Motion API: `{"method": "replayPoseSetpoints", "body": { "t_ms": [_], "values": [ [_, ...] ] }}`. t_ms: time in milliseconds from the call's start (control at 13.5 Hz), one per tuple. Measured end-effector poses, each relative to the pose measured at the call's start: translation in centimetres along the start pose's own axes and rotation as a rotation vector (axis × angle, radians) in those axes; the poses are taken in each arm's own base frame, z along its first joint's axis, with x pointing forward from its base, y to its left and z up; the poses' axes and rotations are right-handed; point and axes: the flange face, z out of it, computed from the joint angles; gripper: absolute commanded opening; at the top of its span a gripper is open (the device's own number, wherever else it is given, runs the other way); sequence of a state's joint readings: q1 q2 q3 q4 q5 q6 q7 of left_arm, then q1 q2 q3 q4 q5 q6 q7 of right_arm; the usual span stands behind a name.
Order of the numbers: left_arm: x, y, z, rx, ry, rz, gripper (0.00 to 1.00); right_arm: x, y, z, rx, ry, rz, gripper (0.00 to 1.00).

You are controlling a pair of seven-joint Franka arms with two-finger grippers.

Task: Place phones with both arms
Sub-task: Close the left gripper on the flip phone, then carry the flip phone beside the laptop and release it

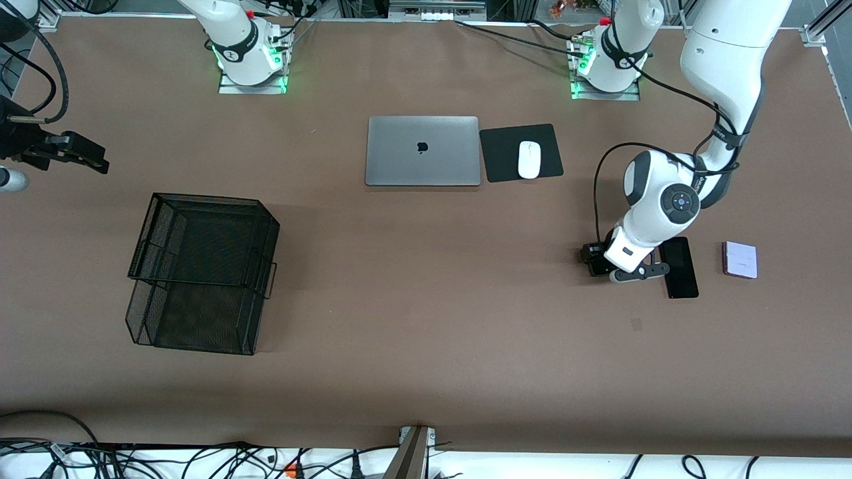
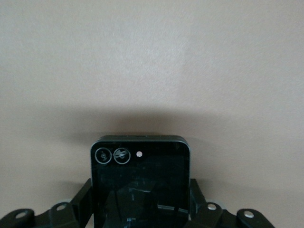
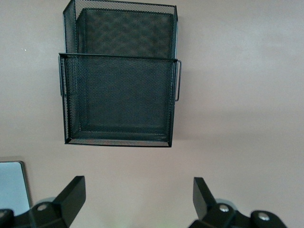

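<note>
The mesh basket (image 1: 200,273) lies nearest the front camera, toward the right arm's end of the brown surface (image 1: 426,346). Well apart from the basket, toward the left arm's end, the left pincer (image 1: 597,259) is clenched on the black folded phone (image 2: 140,183), seemingly still low on the surface. Just beside it lie the slim black phone (image 1: 679,267) and the pale folded phone (image 1: 739,259). The pick-up step looks in hand; next calls for lifting and carrying toward the basket. Farther than the basket, the right pincer (image 3: 137,194) waits released. Farthest sit the laptop (image 1: 423,151) and mouse (image 1: 529,159).
</note>
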State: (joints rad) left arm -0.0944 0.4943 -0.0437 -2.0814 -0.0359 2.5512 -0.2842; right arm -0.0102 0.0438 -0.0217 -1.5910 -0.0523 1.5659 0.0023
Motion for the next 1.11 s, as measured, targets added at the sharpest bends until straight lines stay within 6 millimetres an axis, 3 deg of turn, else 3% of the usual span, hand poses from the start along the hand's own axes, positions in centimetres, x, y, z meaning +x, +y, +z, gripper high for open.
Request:
{"method": "replayPoseSetpoints", "body": {
  "t_ms": [223, 372, 520, 743, 892, 1041, 1115],
  "values": [
    [2.7, 2.9, -5.8, 0.009, -0.079, 0.036, 0.24, 0.0, 0.0, 0.0, 0.0, 0.0, 0.0, 1.0],
    [3.0, 7.2, -9.5, -0.006, -0.073, 0.09, 0.24, 0.0, 0.0, 0.0, 0.0, 0.001, 0.0, 1.0],
    [1.1, 13.3, -10.2, -0.012, -0.065, 0.14, 0.28, 0.0, 0.1, -0.1, 0.0, 0.002, 0.001, 1.0],
    [-4.2, 25.6, -7.9, -0.015, -0.066, 0.169, 0.28, 0.0, 0.1, -0.1, 0.0, 0.002, 0.002, 1.0],
    [-8.3, 34.0, -4.9, -0.028, -0.06, 0.17, 0.3, 0.0, 0.1, -0.1, 0.0, 0.003, 0.002, 1.0],
    [-11.4, 39.3, -1.5, -0.088, -0.011, 0.189, 0.36, 0.0, 0.1, -0.1, 0.0, 0.003, 0.002, 1.0],
    [-12.6, 41.0, -0.1, -0.136, 0.017, 0.186, 0.46, 0.0, 0.1, -0.1, 0.0, 0.002, 0.002, 1.0]
  ]
}}
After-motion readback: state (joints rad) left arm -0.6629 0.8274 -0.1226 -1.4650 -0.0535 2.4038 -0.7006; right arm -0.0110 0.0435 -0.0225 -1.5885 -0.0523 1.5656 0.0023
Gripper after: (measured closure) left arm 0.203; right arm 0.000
